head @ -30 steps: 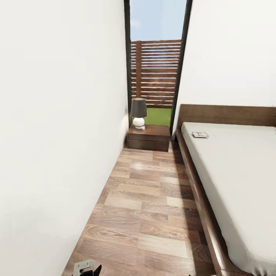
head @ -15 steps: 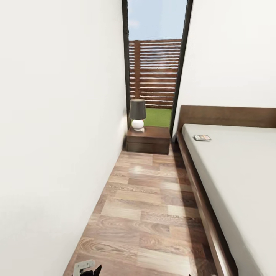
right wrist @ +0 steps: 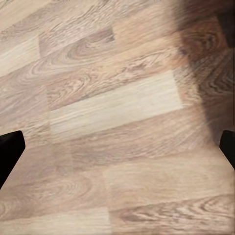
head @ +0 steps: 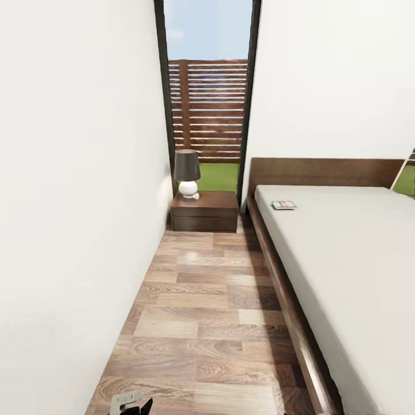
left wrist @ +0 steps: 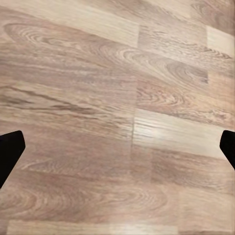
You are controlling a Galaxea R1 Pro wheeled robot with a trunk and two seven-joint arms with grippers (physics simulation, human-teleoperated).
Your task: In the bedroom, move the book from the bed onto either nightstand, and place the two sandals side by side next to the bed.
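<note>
The book (head: 283,204) lies flat on the off-white mattress of the bed (head: 346,259), near the brown headboard. The nightstand (head: 210,203) stands at the far end of the aisle, between the white wall and the bed's head. The sandals are out of view. In the left wrist view, my left gripper (left wrist: 117,152) hangs open over bare wood floor, its dark fingertips (left wrist: 10,152) far apart. My right gripper (right wrist: 117,149) is open too, above floor planks, with nothing between its fingertips (right wrist: 10,149). Both grippers are far from the book.
A lamp (head: 187,172) with a dark shade and white base stands on the nightstand's left part. A white wall (head: 75,202) borders the narrow wood-floor aisle (head: 202,311) on the left. The bed's dark frame (head: 282,288) borders it on the right. Behind the nightstand, a tall window (head: 207,104) shows a slatted fence.
The whole head view has shifted: nightstand, lamp and book sit further left in the picture, and more of the bed shows at right. The camera has turned; nothing in the room moved.
</note>
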